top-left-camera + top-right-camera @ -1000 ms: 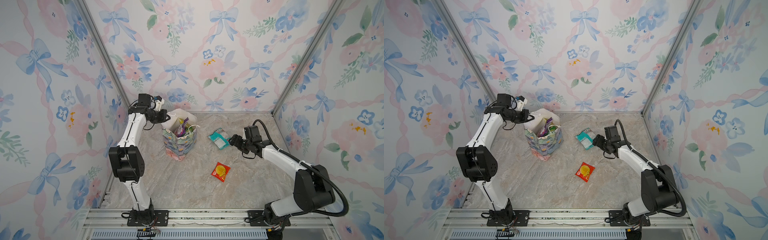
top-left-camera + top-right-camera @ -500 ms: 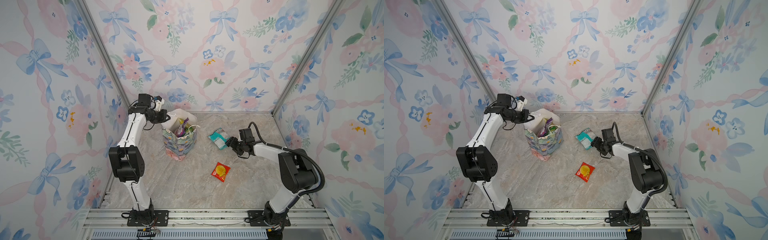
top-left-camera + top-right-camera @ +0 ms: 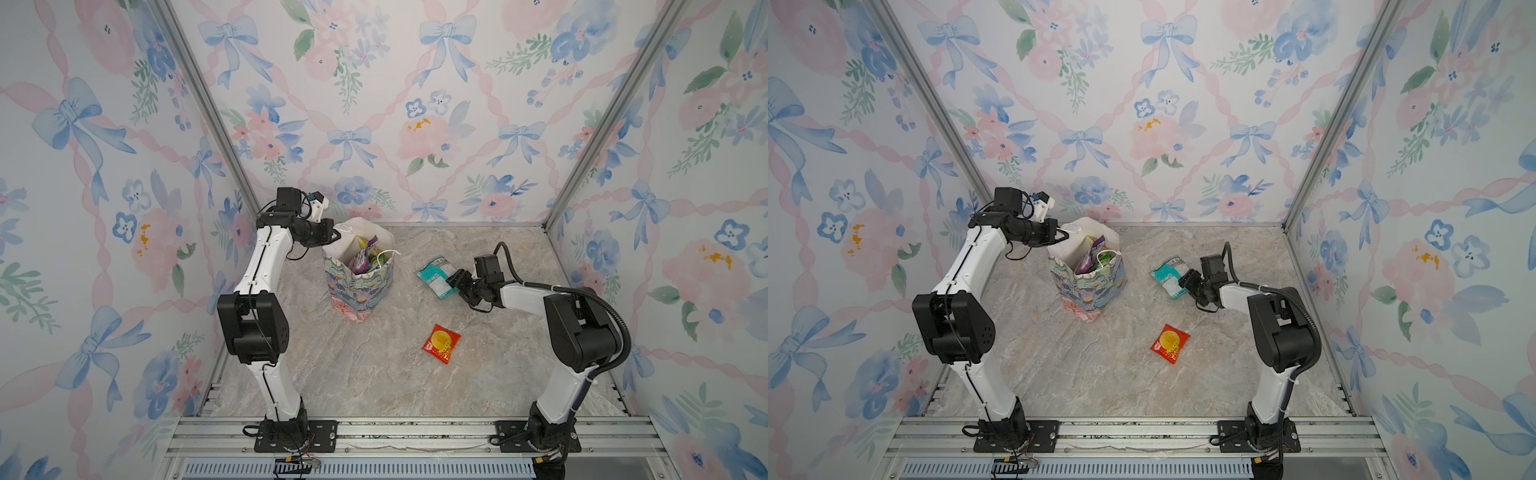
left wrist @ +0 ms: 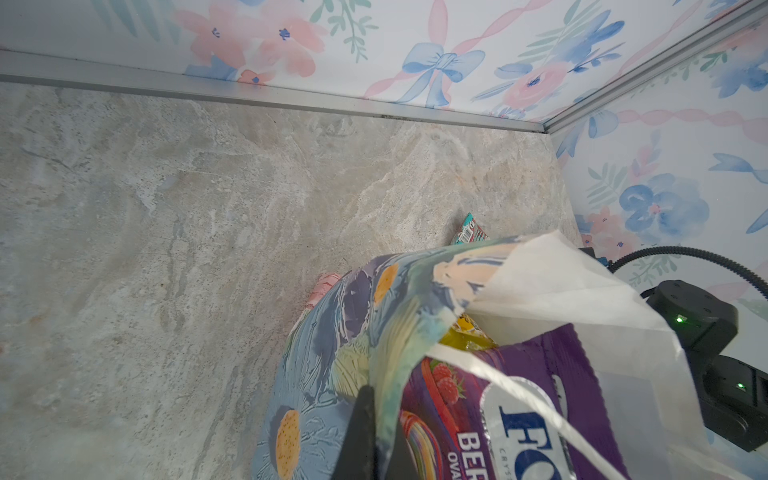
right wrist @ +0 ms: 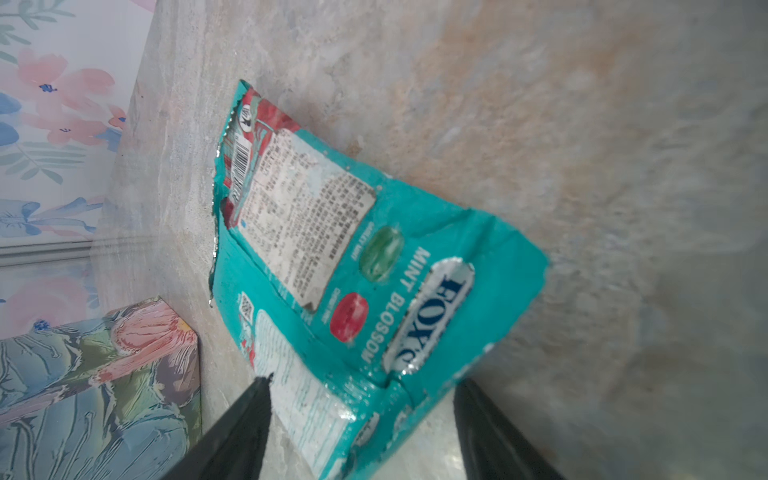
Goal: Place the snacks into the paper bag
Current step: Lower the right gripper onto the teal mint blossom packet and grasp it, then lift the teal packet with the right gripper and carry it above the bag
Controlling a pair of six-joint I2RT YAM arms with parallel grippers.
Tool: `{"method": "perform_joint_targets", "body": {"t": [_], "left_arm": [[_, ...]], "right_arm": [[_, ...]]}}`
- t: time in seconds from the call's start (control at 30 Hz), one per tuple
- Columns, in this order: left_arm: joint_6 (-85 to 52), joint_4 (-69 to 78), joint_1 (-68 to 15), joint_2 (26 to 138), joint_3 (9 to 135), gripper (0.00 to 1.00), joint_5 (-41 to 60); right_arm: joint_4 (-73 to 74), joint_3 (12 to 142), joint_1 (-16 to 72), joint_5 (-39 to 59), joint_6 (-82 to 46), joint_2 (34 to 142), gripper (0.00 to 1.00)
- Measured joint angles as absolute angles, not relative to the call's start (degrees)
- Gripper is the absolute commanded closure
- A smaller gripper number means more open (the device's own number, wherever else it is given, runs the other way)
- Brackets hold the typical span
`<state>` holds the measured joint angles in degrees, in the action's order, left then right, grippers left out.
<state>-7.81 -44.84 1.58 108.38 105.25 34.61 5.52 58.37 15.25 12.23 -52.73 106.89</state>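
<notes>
Left gripper (image 3: 335,237) is pinched tight on the rim of the paper bag (image 3: 359,286), and the left wrist view shows a black finger (image 4: 365,432) clamping the floral edge, with a purple packet (image 4: 519,395) standing inside the bag. Over on the other side, the right gripper (image 3: 455,279) has its jaws spread wide, straddling the end of the teal packet (image 5: 374,257) that faces away from the bag. I can't tell whether either finger touches it. That teal packet (image 3: 436,276) lies flat on the counter (image 3: 374,374), just to the right of the bag. The red packet (image 3: 441,343) lies farther from the bag, toward the front. Compared with a second ago, the right arm has folded upright and its gripper has slid in over the teal packet, while the left gripper, the bag and the red packet have not moved.
</notes>
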Motion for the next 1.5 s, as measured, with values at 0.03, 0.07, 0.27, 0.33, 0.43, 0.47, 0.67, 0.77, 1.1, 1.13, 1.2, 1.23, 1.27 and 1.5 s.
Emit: {"method": "perform_joint_targets", "body": {"t": [0.03,0.07,0.27,0.33,0.43,0.47,0.67,0.77,1.1,1.13,1.2,1.23,1.27,1.5], "left_arm": [[-7.81,-44.84,1.58,108.38,105.25,1.0,34.61],[-7.81,-44.84,1.58,108.38,105.25,1.0,34.61],[-7.81,-44.86,1.58,108.38,105.25,1.0,34.61],[-7.79,-44.86,1.58,108.38,105.25,1.0,34.61],[-7.79,-44.86,1.58,108.38,105.25,1.0,34.61],[-7.79,-44.86,1.58,108.38,105.25,1.0,34.61],[-7.79,-44.86,1.58,108.38,105.25,1.0,34.61],[-7.79,-44.86,1.58,108.38,105.25,1.0,34.61],[-7.81,-44.86,1.58,108.38,105.25,1.0,34.63],[-7.81,-44.86,1.58,108.38,105.25,1.0,34.63],[-7.81,-44.86,1.58,108.38,105.25,1.0,34.65],[-7.79,-44.86,1.58,108.38,105.25,1.0,34.7],[-7.79,-44.86,1.58,108.38,105.25,1.0,34.83],[-7.81,-44.86,1.58,108.38,105.25,1.0,35.05]], "right_arm": [[6.07,58.52,15.2,12.27,-53.15,107.22,0.39],[6.35,58.63,15.14,12.34,-53.47,107.59,0.43],[8.32,59.13,14.94,12.88,-55.86,109.43,0.79],[9.13,59.13,14.87,12.78,-56.34,109.43,0.87],[9.32,59.13,14.76,12.64,-56.16,109.32,0.95],[9.26,59.13,14.76,12.62,-55.88,109.16,0.97],[6.57,59.13,14.79,11.75,-53.47,105.69,1.0],[4.93,59.16,15.11,11.33,-52.07,102.67,1.0],[-0.82,60.12,16.88,11.11,-49.39,92.36,1.0],[-1.78,60.77,17.17,10.92,-48.86,91.5,1.0],[-3.68,62.35,17.85,10.28,-47.68,90.04,1.0],[-4.62,63.22,18.24,10.0,-47.07,89.21,1.0],[-5.52,63.99,18.61,9.69,-46.5,88.42,1.0],[-9.91,67.85,21.21,7.55,-42.7,82.76,1.0]]}}
